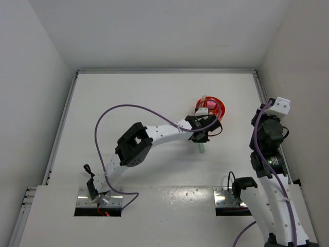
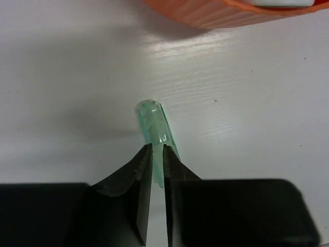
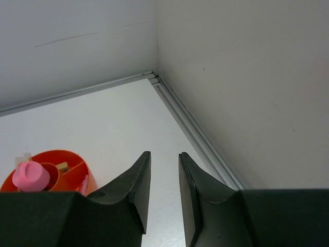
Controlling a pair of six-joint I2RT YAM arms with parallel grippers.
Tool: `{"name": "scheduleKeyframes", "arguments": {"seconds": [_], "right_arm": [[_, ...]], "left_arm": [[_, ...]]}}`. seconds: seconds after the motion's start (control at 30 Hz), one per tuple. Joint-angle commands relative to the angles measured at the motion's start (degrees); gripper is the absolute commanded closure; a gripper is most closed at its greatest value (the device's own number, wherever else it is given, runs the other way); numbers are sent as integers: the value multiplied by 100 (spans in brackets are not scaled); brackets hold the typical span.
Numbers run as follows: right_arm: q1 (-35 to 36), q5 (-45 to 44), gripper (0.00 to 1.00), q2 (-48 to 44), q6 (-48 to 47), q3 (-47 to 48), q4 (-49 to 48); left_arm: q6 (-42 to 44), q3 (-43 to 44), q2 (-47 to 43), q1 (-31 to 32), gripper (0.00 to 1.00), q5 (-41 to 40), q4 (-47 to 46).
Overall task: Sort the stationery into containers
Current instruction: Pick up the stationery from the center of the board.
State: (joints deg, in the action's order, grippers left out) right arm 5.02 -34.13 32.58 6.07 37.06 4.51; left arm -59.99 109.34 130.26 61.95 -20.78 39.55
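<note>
A mint-green pen (image 2: 154,123) lies on the white table just short of the orange bowl (image 2: 216,13). My left gripper (image 2: 158,146) hovers over the pen's near end. Its jaws stand a narrow slit apart, narrower than the pen, and a strip of pen shows through the slit. From above, the pen (image 1: 201,149) pokes out below the left gripper (image 1: 202,138), next to the bowl (image 1: 222,107). The bowl (image 3: 88,181) holds a chunky pink tube (image 3: 31,175) and small items in its compartments. My right gripper (image 3: 163,154) is open and empty near the back right corner.
A raised metal rail (image 3: 195,128) runs along the table's right edge under the white side wall. The right arm (image 1: 267,134) stands folded by that wall. The left arm (image 1: 154,136) stretches across the table's middle towards the bowl.
</note>
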Motion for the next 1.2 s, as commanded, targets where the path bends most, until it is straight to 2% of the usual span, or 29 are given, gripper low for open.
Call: {"name": "scheduleKeyframes", "arguments": {"seconds": [0.0, 0.03, 0.17, 0.37, 0.53, 1.17], "right_arm": [[78, 20, 72, -76, -44, -32, -284], [78, 20, 72, -76, -44, -32, -284], [78, 20, 72, -129, -44, -32, -284], [78, 20, 70, -129, -44, -32, -284], [78, 20, 70, -182, -44, -32, -284], [78, 20, 70, -287, -44, -32, -284]], "left_arm": [[4, 569, 157, 71, 78, 135, 377], [74, 649, 306, 123, 73, 135, 526], [180, 922, 500, 124, 67, 135, 790], [233, 1054, 694, 124, 66, 82, 1046], [180, 1116, 746, 124, 59, 82, 1160], [128, 1283, 1010, 177, 58, 249, 1213]]}}
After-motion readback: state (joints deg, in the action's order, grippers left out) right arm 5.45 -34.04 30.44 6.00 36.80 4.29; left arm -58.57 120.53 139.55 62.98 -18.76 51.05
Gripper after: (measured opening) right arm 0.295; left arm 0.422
